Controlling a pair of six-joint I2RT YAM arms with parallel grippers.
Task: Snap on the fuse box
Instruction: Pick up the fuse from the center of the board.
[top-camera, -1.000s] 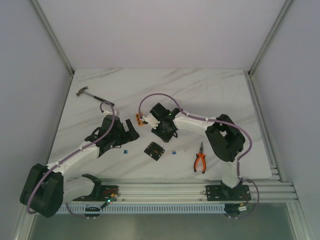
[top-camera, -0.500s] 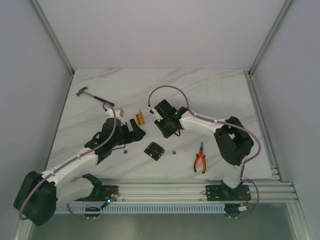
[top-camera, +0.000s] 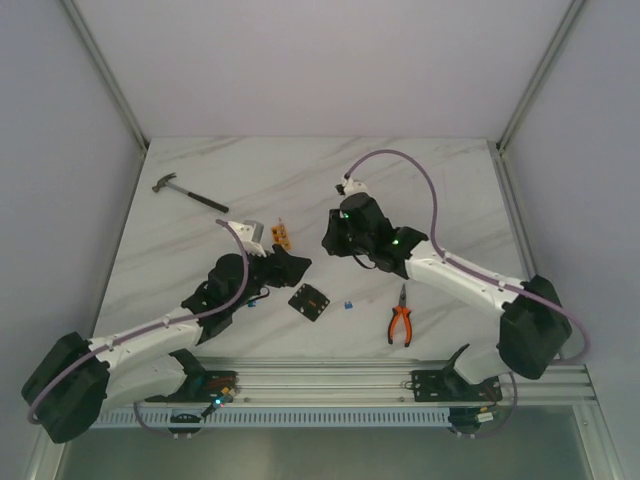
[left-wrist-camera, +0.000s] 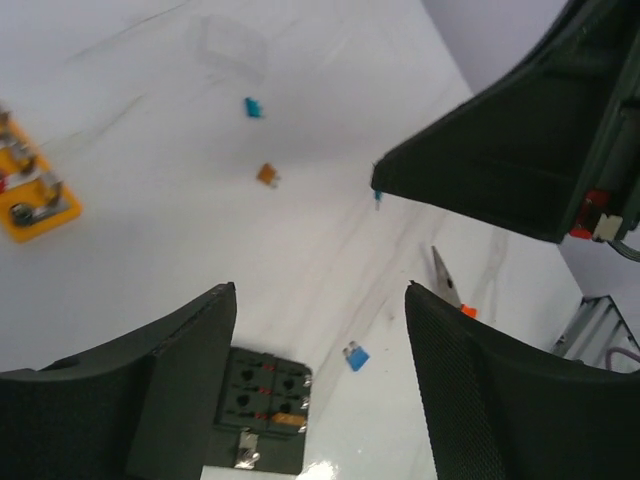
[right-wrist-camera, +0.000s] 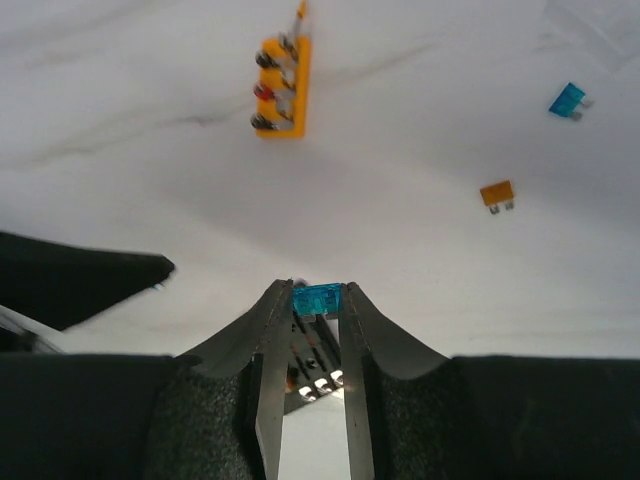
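Small black square plastic fuse box (top-camera: 310, 300): lower centre, top view, close by the open left end effector (left-wrist-camera: 318, 300). Farther up, right end effector (right-wrist-camera: 316, 292) clamps a small blue fuse (right-wrist-camera: 317, 299). Probable step: fuse delivery; next, hand it over to the left end effector

In the left wrist view you see the fuse box (left-wrist-camera: 262, 400) cut by the bottom edge and partly behind a left finger (left-wrist-camera: 150, 400); the pliers (left-wrist-camera: 447, 280) show only their tips. From above, the right gripper (top-camera: 331, 238) probably hides its blue fuse (right-wrist-camera: 317, 299).
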